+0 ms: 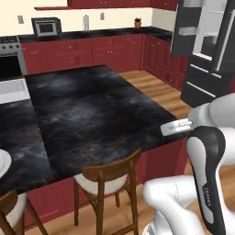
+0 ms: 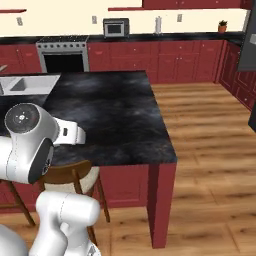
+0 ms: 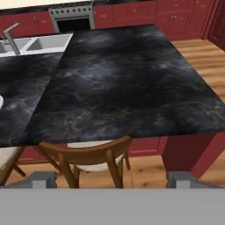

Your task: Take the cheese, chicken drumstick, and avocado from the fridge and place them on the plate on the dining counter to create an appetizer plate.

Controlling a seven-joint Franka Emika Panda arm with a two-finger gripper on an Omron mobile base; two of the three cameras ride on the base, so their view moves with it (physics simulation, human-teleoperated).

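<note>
A wooden chair [image 3: 90, 160] sits between the gripper's [image 3: 113, 179] wide-spread, empty jaws; the dining counter [image 3: 123, 83] stretches beyond, the plate [image 1: 2, 163] at far left, the fridge [image 1: 206, 50] well away.

The arm [image 1: 206, 156] is folded high, its claw [image 3: 112, 179] spread wide, empty.

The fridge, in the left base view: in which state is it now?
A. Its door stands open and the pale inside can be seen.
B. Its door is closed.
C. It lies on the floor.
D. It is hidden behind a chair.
A. At the top right the fridge stands upright past the dining counter, with its dark door swung open, so its pale interior and door bins show.
</note>
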